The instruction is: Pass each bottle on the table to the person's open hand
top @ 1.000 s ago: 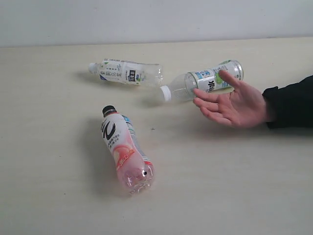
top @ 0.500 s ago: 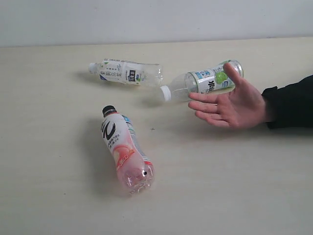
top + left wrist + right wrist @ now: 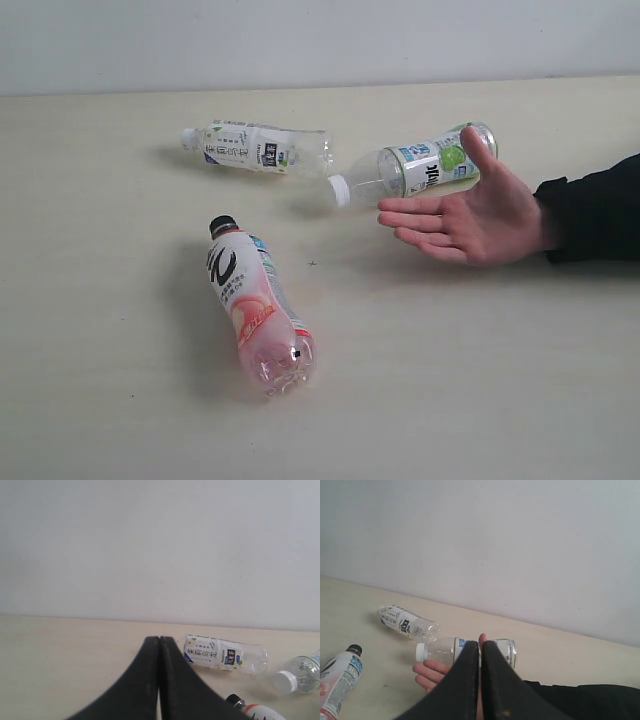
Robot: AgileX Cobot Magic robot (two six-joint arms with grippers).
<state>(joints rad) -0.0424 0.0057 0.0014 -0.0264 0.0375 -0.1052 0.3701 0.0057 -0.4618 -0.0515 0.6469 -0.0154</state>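
Three bottles lie on their sides on the cream table [image 3: 480, 380]. A pink-and-white bottle [image 3: 257, 302] with a black cap lies front left. A white-labelled bottle [image 3: 257, 147] lies at the back. A clear bottle with a green mark [image 3: 412, 168] lies just behind the person's open hand [image 3: 465, 217], which reaches in palm up from the right. Neither gripper shows in the exterior view. My left gripper [image 3: 159, 639] is shut and holds nothing, with the back bottle [image 3: 224, 654] beyond it. My right gripper [image 3: 480, 643] is shut and holds nothing, above the hand [image 3: 434, 675].
A pale wall [image 3: 320, 40] runs along the table's far edge. The person's black sleeve [image 3: 595, 208] lies on the table at the right.
The hand has opened out flatter and its fingers have stretched slightly leftward. The bottles have not moved.
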